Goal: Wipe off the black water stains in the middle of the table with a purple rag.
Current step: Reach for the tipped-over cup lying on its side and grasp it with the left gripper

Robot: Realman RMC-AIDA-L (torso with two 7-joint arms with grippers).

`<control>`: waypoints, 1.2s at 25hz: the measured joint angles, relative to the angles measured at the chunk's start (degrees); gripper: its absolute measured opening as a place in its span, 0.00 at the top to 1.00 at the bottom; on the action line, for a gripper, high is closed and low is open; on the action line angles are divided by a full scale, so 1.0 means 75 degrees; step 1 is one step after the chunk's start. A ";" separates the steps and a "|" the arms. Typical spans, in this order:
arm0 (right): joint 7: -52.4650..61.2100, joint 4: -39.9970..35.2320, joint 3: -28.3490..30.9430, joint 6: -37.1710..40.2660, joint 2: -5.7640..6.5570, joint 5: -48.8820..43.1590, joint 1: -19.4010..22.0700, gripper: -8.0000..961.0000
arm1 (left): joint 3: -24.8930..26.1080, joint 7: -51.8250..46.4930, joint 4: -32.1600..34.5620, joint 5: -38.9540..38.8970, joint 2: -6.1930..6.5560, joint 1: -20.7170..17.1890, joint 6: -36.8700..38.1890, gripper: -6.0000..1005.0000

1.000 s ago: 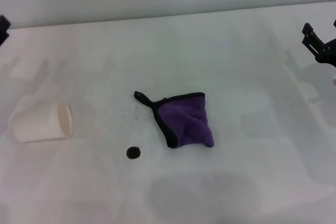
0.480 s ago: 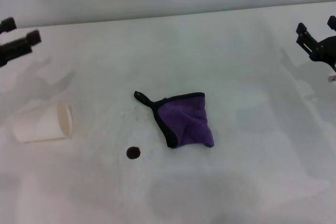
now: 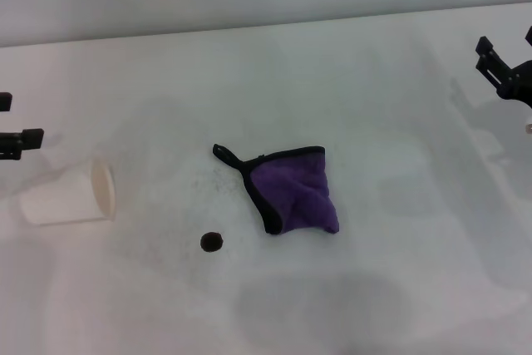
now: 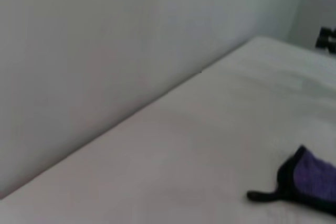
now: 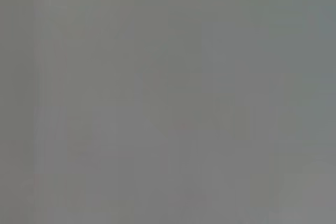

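Left gripper (image 3: 18, 122) dropped lower, purple rag (image 3: 295, 190) well apart.

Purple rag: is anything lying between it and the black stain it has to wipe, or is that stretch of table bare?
Nothing visible lies between them. The purple rag lies just right of the black stain with bare table between. The paper cup lies tipped over farther left, beyond the stain.

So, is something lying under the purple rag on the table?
Nothing shows. The purple rag lies crumpled on the table, hiding whatever is beneath it. The black stain sits apart, uncovered.
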State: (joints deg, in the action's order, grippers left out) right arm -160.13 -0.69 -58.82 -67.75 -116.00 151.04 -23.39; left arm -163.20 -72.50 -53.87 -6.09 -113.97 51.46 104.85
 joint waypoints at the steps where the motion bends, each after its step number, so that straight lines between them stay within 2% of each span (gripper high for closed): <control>1: 0.0000 0.0006 0.0006 0.0000 -0.0001 0.0015 0.0004 0.14 | 0.0000 0.0011 -0.0091 0.0159 0.0000 0.0109 0.0018 0.15; 6: -0.0001 -0.0015 0.0020 -0.0024 -0.0009 0.0059 -0.0023 0.14 | -0.0012 0.0479 -0.0089 0.1280 0.0079 0.0843 0.0043 0.15; 9: 0.0002 -0.0060 0.0058 -0.0054 -0.0019 0.0061 -0.0062 0.14 | -0.0014 0.0984 -0.0100 0.2259 0.0054 0.1405 0.0045 0.15; 10: 0.0019 -0.0067 0.0075 -0.0076 -0.0021 0.0061 -0.0071 0.14 | -0.0014 0.0984 -0.0100 0.2259 0.0054 0.1405 0.0045 0.15; 11: 0.0065 -0.0066 0.0092 -0.0108 -0.0025 0.0059 -0.0089 0.14 | -0.0015 0.1335 -0.0129 0.2885 0.0000 0.1730 0.0003 0.15; 14: 0.0349 -0.0031 0.0096 -0.0146 -0.0026 0.0052 -0.0119 0.14 | -0.0014 0.1754 -0.0146 0.3699 -0.0130 0.2161 0.0028 0.15; 15: 0.0442 -0.0026 0.0097 -0.0152 -0.0026 0.0049 -0.0120 0.14 | -0.0014 0.1754 -0.0146 0.3699 -0.0130 0.2161 0.0028 0.15; 16: 0.0523 -0.0018 0.0097 -0.0164 -0.0026 0.0045 -0.0121 0.14 | -0.0014 0.1979 -0.0263 0.4332 -0.0312 0.2467 -0.0042 0.15; 18: 0.0621 -0.0007 0.0097 -0.0185 -0.0026 0.0044 -0.0120 0.14 | -0.0013 0.2058 -0.0380 0.4562 -0.0404 0.2596 -0.0105 0.15; 20: 0.0688 -0.0002 0.0097 -0.0202 -0.0026 0.0041 -0.0119 0.14 | -0.0016 0.2269 -0.0699 0.5074 -0.0607 0.2885 -0.0317 0.15; 30: 0.0884 0.0081 0.0109 -0.0228 -0.0025 0.0047 -0.0123 0.14 | -0.0012 0.2417 -0.0518 0.5340 -0.0688 0.2938 -0.1001 0.15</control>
State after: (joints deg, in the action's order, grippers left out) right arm -153.49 -0.09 -58.00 -69.46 -116.19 151.39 -24.31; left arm -163.29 -54.37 -57.76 33.96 -119.13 73.49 97.34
